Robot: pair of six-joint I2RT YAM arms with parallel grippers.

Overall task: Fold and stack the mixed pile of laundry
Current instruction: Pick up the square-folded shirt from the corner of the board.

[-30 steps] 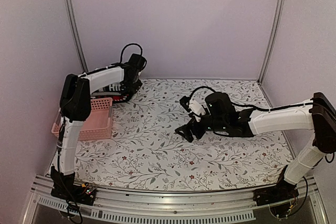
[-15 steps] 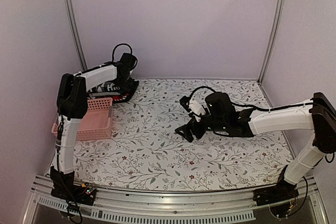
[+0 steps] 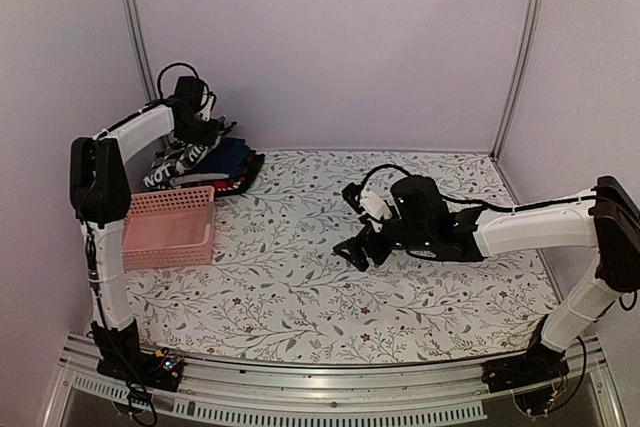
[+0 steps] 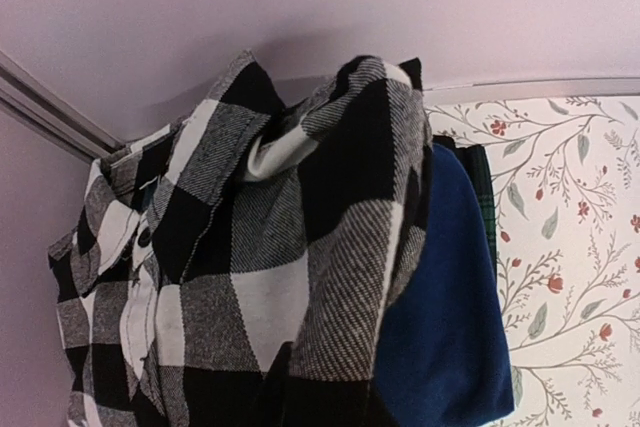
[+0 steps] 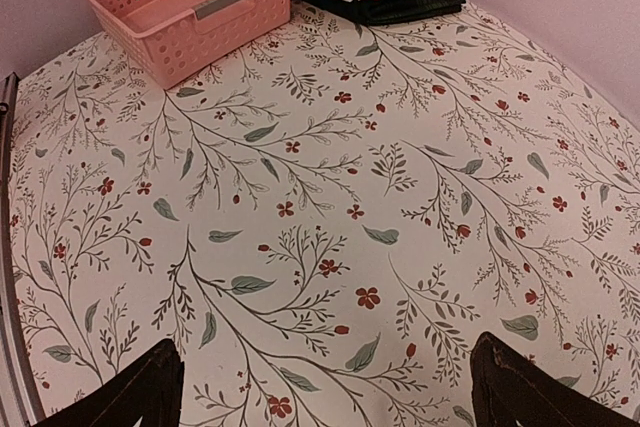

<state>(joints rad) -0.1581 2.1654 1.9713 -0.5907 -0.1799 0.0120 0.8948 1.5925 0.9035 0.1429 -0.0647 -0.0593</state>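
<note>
Left jaws swung to pile (image 3: 226,161), clamped on checked shirt (image 4: 250,277) (bunched up), right jaws apart, well away.

Plain pale purple walls (image 3: 330,37) stand all around. Two thin silver metal poles (image 3: 138,37) run up the back corners. A white table cloth with green leaves and little red flowers (image 3: 300,297) lies flat below. The light seems soft, maybe from above.

The left arm reaches high into the far left corner, its left gripper (image 3: 196,129) pointing down, jaws unclear; the right gripper (image 3: 352,253) hovers mid-scene, fingers spread wide.
</note>
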